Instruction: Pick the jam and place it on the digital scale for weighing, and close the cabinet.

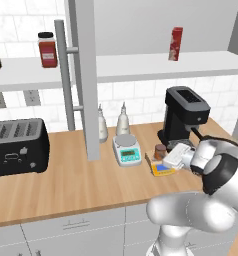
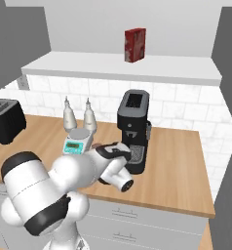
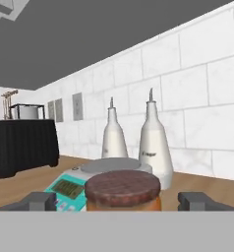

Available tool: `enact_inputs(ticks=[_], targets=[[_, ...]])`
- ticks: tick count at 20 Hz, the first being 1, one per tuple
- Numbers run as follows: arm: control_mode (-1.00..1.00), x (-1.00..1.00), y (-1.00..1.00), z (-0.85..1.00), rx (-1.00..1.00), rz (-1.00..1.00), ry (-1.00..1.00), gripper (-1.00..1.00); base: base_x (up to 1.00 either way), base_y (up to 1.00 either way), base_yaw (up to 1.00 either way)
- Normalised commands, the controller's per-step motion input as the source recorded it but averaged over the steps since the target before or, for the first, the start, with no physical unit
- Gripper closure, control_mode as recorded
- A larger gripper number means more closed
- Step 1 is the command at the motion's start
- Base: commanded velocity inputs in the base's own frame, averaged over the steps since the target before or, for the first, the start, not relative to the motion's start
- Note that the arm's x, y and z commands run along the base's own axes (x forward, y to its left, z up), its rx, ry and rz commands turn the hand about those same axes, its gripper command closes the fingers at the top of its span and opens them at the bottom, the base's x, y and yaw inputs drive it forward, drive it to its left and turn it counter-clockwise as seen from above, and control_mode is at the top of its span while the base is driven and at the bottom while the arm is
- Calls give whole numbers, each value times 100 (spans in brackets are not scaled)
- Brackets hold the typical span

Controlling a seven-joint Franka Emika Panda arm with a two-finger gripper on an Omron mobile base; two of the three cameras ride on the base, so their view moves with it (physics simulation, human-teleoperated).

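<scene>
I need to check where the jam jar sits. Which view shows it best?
The left base view: the small orange-brown jam jar with brown lid stands on the yellow scale. The hand view shows its lid close up, between the open gripper's fingertips.

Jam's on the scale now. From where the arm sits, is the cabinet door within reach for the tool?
Probably yes: the cabinet door stands open edge-on over the counter, left of the tool, with only the white-and-teal scale and two bottles low between them.
</scene>
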Motion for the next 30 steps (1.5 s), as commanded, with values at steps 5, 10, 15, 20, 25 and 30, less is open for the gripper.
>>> enact_inputs(ticks=[5,10,15,20,25,30], targets=[[-100,-38,-22,0,0,-1,-8,-100,0,0,0],[-100,-36,-30,12,0,-3,-9,-100,0,0,0],[-100,-23,-40,26,0,-1,-2,-100,0,0,0],[-100,-30,-51,29,0,-1,0,-100,0,0,0],[-100,-39,-49,41,0,-1,0,-100,0,0,0],[-100,-52,-42,52,-2,0,-10,-100,0,0,0]])
